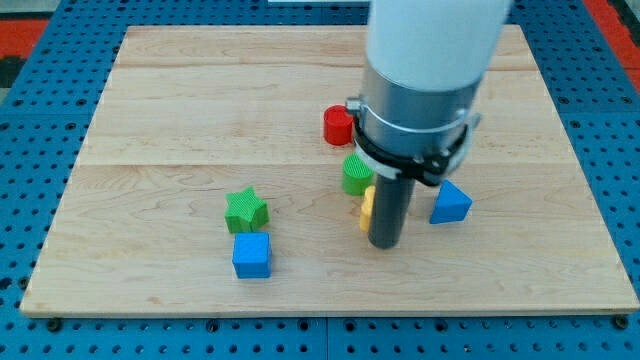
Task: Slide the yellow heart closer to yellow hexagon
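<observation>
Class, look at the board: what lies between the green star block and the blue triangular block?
In the camera view, between the green star and the blue triangular block stand my tip and a partly hidden yellow block.

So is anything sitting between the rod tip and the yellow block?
Nothing visible: my tip is right beside the yellow block, at the view's right of it. The rod hides most of that block, so its shape is unclear. No second yellow block shows.
</observation>
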{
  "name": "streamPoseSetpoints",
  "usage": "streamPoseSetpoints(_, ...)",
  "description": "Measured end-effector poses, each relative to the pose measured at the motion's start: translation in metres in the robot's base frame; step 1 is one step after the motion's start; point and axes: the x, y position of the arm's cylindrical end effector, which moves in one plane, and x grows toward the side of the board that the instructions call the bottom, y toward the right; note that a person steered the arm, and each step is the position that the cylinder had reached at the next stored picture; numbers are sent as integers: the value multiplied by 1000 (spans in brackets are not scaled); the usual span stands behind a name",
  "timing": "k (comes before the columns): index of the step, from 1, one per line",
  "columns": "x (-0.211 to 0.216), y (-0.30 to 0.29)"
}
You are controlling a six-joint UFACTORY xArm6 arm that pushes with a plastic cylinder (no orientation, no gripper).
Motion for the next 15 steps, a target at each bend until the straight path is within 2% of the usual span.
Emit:
streamPoseSetpoints(1, -32, 0)
streamPoseSetpoints(3, -42, -24)
streamPoseSetpoints(4, -57, 0)
streamPoseSetpoints(5, -84, 20)
streamPoseSetpoints(7, -161, 21)
streamPoseSetpoints(9, -165, 36)
streamPoseSetpoints(10, -149, 44)
streamPoseSetpoints(11, -165, 78)
streamPoseSetpoints(13, -264, 99)
streamPoseSetpoints(15, -235, 77)
